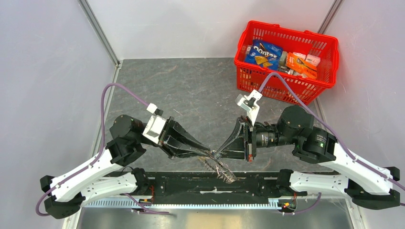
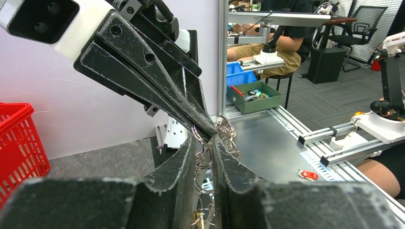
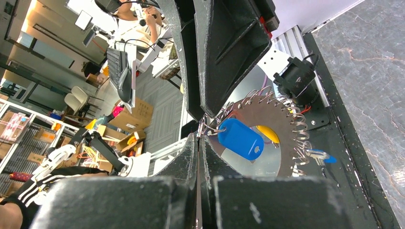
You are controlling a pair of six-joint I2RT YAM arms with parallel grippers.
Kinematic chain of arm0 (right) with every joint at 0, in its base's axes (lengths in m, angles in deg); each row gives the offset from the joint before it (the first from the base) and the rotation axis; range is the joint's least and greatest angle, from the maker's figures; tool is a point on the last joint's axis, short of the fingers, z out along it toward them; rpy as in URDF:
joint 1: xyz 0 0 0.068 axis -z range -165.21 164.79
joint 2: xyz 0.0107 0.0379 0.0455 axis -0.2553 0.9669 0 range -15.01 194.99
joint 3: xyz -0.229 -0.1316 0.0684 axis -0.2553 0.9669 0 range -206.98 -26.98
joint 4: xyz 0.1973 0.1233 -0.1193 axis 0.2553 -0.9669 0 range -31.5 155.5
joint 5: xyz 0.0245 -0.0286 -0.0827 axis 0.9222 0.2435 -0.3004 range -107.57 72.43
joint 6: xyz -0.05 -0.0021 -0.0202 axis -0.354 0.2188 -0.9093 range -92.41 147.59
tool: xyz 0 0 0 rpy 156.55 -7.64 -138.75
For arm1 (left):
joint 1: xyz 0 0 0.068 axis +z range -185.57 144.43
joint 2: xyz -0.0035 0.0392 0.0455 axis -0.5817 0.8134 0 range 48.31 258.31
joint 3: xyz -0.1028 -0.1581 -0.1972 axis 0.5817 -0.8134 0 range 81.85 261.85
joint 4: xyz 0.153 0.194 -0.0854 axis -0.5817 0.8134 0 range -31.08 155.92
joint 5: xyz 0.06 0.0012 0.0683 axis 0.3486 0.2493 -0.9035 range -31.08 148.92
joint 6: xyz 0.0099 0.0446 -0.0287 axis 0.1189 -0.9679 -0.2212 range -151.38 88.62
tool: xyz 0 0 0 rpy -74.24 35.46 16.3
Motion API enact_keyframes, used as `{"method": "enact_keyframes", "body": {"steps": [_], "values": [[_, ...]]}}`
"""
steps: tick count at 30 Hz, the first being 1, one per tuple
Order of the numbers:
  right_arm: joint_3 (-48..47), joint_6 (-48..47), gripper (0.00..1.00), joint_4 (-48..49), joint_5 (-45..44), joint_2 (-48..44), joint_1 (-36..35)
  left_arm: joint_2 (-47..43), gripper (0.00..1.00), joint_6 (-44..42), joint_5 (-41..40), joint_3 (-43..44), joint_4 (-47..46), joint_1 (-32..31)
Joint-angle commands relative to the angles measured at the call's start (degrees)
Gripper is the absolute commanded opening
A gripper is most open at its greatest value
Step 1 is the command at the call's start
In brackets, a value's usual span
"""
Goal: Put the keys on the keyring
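The keyring (image 1: 220,170) hangs limp below where my two grippers meet, above the table's near edge. In the right wrist view it is a dark toothed disc edged with wire rings (image 3: 291,121), with a yellow tag (image 3: 267,133). A tiny key with a blue head (image 3: 319,155) hangs on its rim. My left gripper (image 1: 207,152) is nearly shut on the keyring's rings (image 2: 204,157). My right gripper (image 1: 218,153) is shut on a small ring carrying a blue tag (image 3: 240,138), tip to tip with the left gripper (image 3: 203,113).
A red basket (image 1: 286,29) with a Doritos bag (image 1: 265,53) and other packs stands at the back right. A black rail (image 1: 191,183) runs along the near edge under the keyring. A small red piece (image 2: 309,175) lies on the metal shelf below.
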Motion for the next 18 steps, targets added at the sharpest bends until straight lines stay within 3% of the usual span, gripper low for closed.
{"method": "enact_keyframes", "body": {"steps": [1, 18], "values": [[-1.5, -1.0, 0.00, 3.3, -1.4, -1.0, -0.2, 0.2, 0.24, 0.4, 1.5, 1.2, -0.7, -0.2], [-2.0, -1.4, 0.00, 5.2, -2.5, -1.2, -0.2, 0.2, 0.13, -0.1, 0.9, 0.6, -0.8, -0.2]]}}
